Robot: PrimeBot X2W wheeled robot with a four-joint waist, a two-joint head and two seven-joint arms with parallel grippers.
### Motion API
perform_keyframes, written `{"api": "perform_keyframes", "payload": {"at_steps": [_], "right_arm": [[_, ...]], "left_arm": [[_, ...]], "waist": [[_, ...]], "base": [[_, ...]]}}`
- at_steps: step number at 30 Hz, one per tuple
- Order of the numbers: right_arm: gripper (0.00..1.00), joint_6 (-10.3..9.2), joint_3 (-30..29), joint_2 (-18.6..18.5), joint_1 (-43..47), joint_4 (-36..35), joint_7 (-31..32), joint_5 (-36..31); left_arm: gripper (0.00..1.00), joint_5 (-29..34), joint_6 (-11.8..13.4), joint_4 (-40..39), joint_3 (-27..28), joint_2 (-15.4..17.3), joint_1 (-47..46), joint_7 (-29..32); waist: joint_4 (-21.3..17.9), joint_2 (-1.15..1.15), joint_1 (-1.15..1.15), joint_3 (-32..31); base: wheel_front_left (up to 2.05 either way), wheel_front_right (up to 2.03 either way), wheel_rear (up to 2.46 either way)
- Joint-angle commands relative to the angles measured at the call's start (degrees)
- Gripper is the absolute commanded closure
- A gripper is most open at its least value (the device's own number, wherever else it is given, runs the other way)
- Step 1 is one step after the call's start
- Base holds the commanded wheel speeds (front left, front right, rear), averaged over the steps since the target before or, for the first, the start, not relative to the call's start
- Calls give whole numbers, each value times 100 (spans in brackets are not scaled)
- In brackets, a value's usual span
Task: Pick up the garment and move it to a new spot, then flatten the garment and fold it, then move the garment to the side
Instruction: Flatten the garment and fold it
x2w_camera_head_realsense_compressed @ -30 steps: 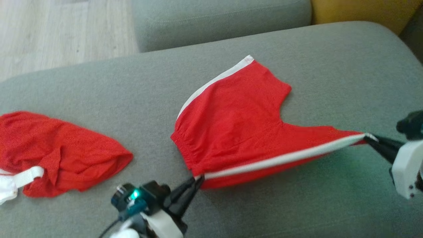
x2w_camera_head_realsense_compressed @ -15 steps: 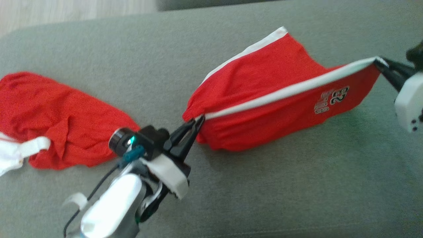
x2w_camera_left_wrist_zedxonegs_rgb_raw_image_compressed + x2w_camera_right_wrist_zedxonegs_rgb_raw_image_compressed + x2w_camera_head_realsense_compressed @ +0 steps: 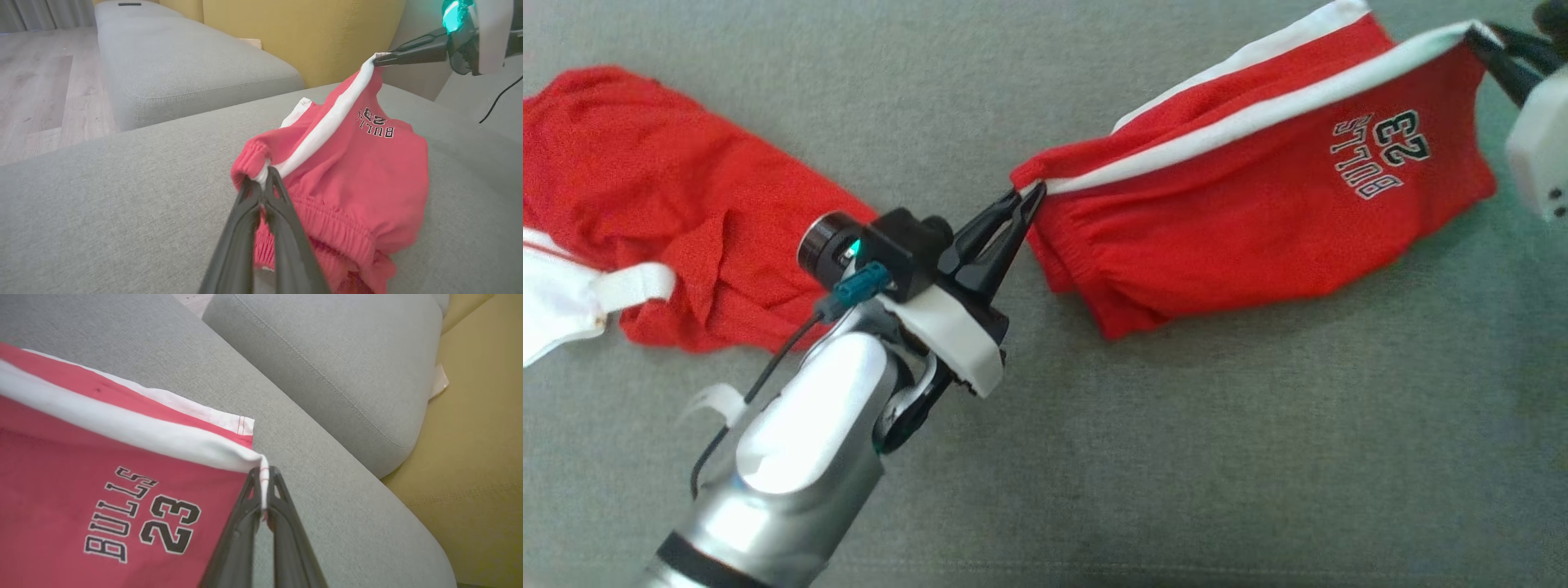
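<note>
Red shorts (image 3: pixel 1241 220) hung stretched between both hands, toward 2 o'clock in the head view, over the grey sofa cushion (image 3: pixel 1176 457). The lower bulk sagged down and, in the left wrist view, appeared to rest on the cushion. Left hand (image 3: pixel 1029 196) was pressed together on the gathered waistband (image 3: pixel 253 157) at the shorts' 9 o'clock end, where the white side stripe (image 3: pixel 1241 122) begins. Right hand (image 3: pixel 1474 34) pinched the hem end of that same stripe at the 1 o'clock corner, fingers closed tight on a thin fold of cloth. The fabric looked light, soft and limp, with no stiffness: it draped wherever it was unsupported and would likely crumple if slackened. The elastic waistband offered the thicker, surer purchase, while the thin hem seemed likelier to slip under tension. The taut stripe looked a good holding line, gripped at its two ends. A second red garment (image 3: pixel 686 204) lay crumpled at 9 o'clock, apart from the shorts.
</note>
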Motion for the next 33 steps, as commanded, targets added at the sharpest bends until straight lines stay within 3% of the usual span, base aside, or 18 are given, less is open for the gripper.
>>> {"api": "perform_keyframes", "payload": {"at_steps": [1, 19, 20, 21, 22, 23, 33], "right_arm": [[100, 37, 70, -52, -192, 50, -78, -57], [100, 37, 1264, 334, -1407, 1298, -679, -25], [55, 37, 1259, 369, -1447, 1385, -739, -15], [0, 37, 1212, 415, -1470, 1513, -766, 26], [0, 37, 1210, 470, -1491, 1624, -782, 21], [0, 37, 1212, 514, -1504, 1717, -839, 20], [0, 37, 894, 1059, -1190, 2436, -1742, 273]], "left_arm": [[100, -27, -22, -88, 196, 56, -288, -83], [100, -84, -115, 574, -61, -216, -782, -319], [100, -88, -116, 598, -53, -217, -801, -329], [77, -91, -110, 618, -35, -219, -821, -339], [16, -93, -104, 638, -20, -221, -838, -348], [0, -95, -91, 654, 1, -225, -856, -357], [0, -129, 54, 686, 278, -86, -732, -418]], "waist": [[132, 0, 0, 171], [303, 0, 0, 526], [293, 0, 0, 536], [283, 0, 0, 544], [274, 0, 0, 545], [264, 0, 0, 542], [-8, 0, 0, 105]], "base": [[0, 0, 0], [0, 0, 0], [0, 0, 0], [0, 0, 0], [0, 0, 0], [0, 0, 0], [0, 0, 0]]}}
